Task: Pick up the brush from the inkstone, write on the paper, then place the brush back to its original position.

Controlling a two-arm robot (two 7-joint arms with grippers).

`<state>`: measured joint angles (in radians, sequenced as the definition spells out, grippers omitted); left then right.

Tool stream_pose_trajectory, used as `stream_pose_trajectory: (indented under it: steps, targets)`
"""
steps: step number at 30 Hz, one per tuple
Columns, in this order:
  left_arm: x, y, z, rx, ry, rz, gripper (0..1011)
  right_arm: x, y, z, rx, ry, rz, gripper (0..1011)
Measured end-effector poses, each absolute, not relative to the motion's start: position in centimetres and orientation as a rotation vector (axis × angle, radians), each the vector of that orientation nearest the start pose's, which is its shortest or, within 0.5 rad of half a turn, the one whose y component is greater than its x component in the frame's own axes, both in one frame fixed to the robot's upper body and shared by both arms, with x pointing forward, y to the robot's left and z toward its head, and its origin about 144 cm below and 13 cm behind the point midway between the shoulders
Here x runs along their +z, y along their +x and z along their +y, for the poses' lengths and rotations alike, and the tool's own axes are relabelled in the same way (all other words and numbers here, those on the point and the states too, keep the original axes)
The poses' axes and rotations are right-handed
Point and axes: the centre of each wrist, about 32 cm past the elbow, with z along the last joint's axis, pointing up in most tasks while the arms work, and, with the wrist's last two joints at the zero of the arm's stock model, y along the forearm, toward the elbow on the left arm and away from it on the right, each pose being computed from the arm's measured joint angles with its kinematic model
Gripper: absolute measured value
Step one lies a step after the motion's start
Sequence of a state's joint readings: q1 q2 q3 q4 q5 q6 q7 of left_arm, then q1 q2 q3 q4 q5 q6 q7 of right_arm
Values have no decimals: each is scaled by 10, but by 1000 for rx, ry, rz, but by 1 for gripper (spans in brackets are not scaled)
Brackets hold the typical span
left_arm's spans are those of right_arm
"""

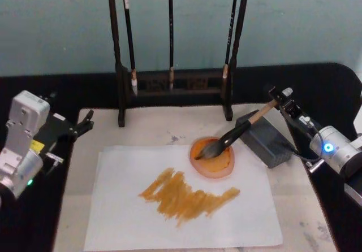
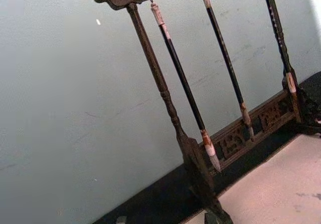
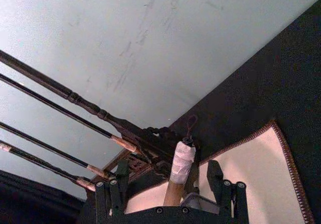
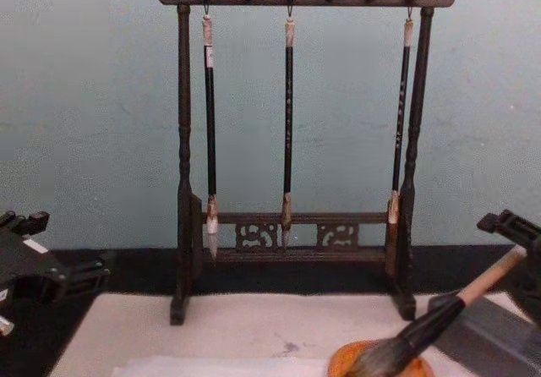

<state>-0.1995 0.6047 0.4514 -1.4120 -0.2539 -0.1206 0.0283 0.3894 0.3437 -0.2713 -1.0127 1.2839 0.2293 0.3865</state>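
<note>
Now my right gripper (image 1: 281,96) sits around the brush's top end, fingers apart.

Its bushy tip lies in the inkstone (image 1: 223,171), and the brush (image 1: 237,130) slants up from there across the grey block (image 1: 270,143) to my right gripper at the right side of the mat (image 1: 153,129). In the right wrist view the whitish handle end stands between my spread fingers (image 3: 214,173) with a gap on each side, so I am not clamping it. Ochre strokes (image 1: 186,198) cross the paper (image 1: 124,221), whose far edge lies beside the inkstone. My left gripper (image 1: 85,123) is parked at the mat's left edge, fingers wide apart, holding nothing.
</note>
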Motion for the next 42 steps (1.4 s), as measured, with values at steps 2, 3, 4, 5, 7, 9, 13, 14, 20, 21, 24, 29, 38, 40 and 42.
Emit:
stream_pose_trajectory:
  steps: [2, 3, 4, 5, 7, 9, 13, 14, 20, 21, 24, 29, 38, 40, 42]
  targets:
    - [1140, 489, 310, 1248, 304, -285, 1010, 1111, 552, -313, -1051, 491, 889, 1000]
    - [1140, 489, 310, 1248, 304, -285, 1010, 1111, 552, -313, -1051, 491, 890, 1000]
    - [1140, 489, 310, 1248, 304, -285, 1010, 1111, 552, -313, -1051, 491, 890, 995]
    - [1140, 489, 310, 1248, 304, -285, 1010, 1111, 552, -313, -1052, 492, 890, 981]
    - [1140, 489, 310, 1248, 304, -285, 1010, 1111, 552, -313, -1051, 492, 890, 942]
    - [1140, 489, 310, 1248, 304, -285, 1010, 1111, 552, -313, -1051, 492, 891, 885]
    - [1140, 489, 310, 1248, 304, -285, 1010, 1111, 552, -313, -1051, 493, 891, 785]
    - [1140, 489, 310, 1248, 304, -285, 1010, 1111, 552, -313, -1051, 493, 891, 762]
    - [1140, 489, 310, 1248, 304, -285, 1010, 1111, 552, -313, -1051, 494, 892, 565]
    - [1140, 489, 310, 1248, 304, -285, 1010, 1111, 552, -313, -1051, 494, 892, 546]
    - [1140, 489, 310, 1248, 305, -285, 1010, 1111, 552, -313, -1051, 494, 892, 442]
    - [1140, 489, 310, 1248, 304, -285, 1010, 1111, 552, -313, -1050, 494, 892, 266]
    - [1140, 489, 310, 1248, 304, -285, 1010, 1111, 552, -313, -1050, 495, 893, 161]
    - [1140, 489, 310, 1248, 304, -285, 1010, 1111, 552, -313, -1050, 495, 893, 161]
    - [1140, 489, 310, 1248, 304, -285, 1010, 1111, 552, -313, -1050, 495, 893, 161]
